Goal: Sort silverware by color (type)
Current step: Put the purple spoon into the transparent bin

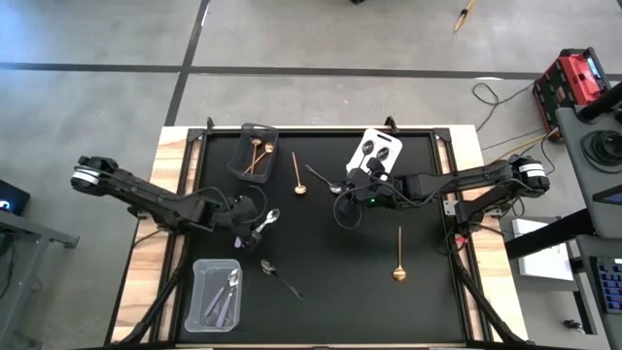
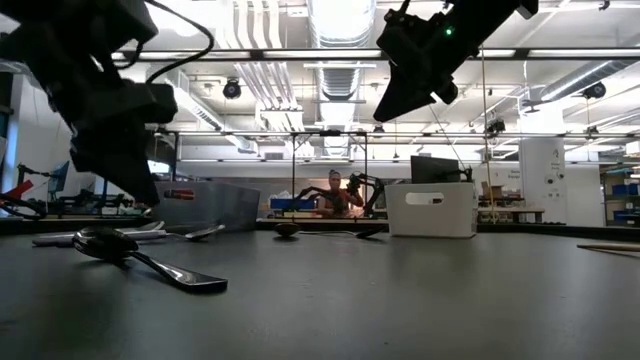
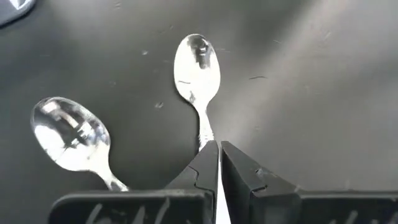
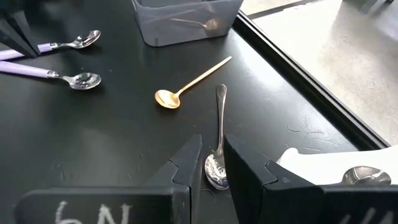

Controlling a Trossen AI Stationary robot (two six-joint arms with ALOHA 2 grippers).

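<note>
Black table (image 1: 330,272), lab behind. Left gripper (image 3: 219,149) clamped on lilac-handled spoon (image 3: 196,62). Right gripper (image 4: 211,152) narrow, above silver spoon (image 4: 219,140), holding nothing.

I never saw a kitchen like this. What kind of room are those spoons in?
Probably a robotics lab, not a kitchen: exposed ceiling pipes, workbenches with equipment behind, and a black table with sorting bins.

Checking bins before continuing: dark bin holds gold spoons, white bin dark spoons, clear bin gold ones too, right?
Not quite. In the high view the clear bin holds lilac-handled spoons, not gold. The dark bin does hold gold spoons and the white bin dark spoons.
</note>
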